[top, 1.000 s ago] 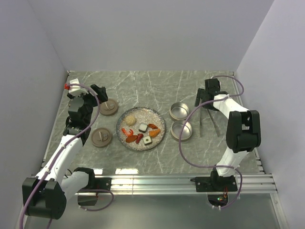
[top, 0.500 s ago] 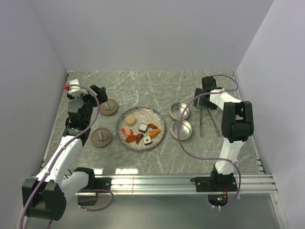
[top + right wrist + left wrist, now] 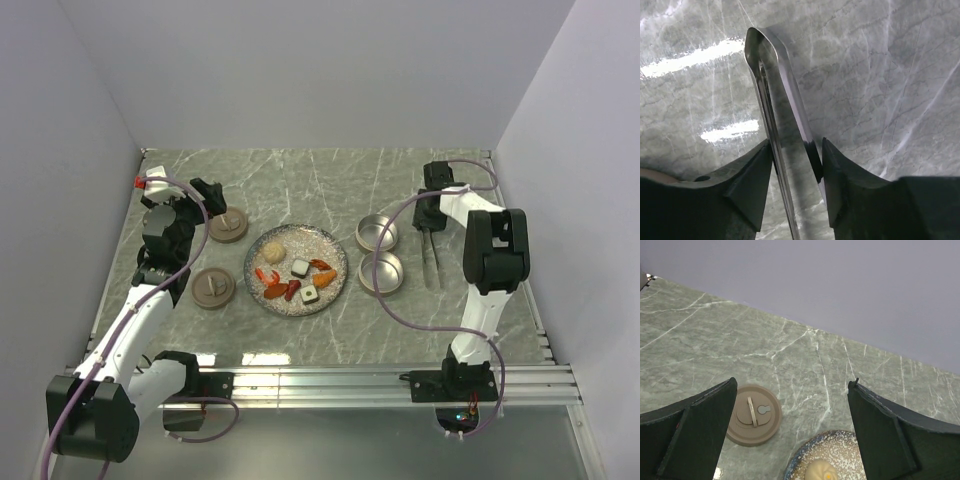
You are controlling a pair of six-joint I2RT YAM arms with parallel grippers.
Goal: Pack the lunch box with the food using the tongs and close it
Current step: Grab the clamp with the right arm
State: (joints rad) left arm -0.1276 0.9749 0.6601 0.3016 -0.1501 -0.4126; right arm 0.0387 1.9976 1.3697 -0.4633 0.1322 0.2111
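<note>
Right of the speckled plate [image 3: 312, 240] the right end effector [image 3: 796, 150] clamps the tongs [image 3: 785, 100] on the tabletop [image 3: 300, 180]; left of it, the left end effector [image 3: 792, 385] stands apart.

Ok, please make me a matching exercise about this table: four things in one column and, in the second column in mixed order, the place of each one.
Things
1. tongs
2. pale ball
3. two open tins
4. two brown lids

Places
A. left of the speckled plate
B. on the speckled plate
C. between the speckled plate and the tongs
D. between the fingers of the right hand

Pairs: 1-D, 2-B, 3-C, 4-A
</note>
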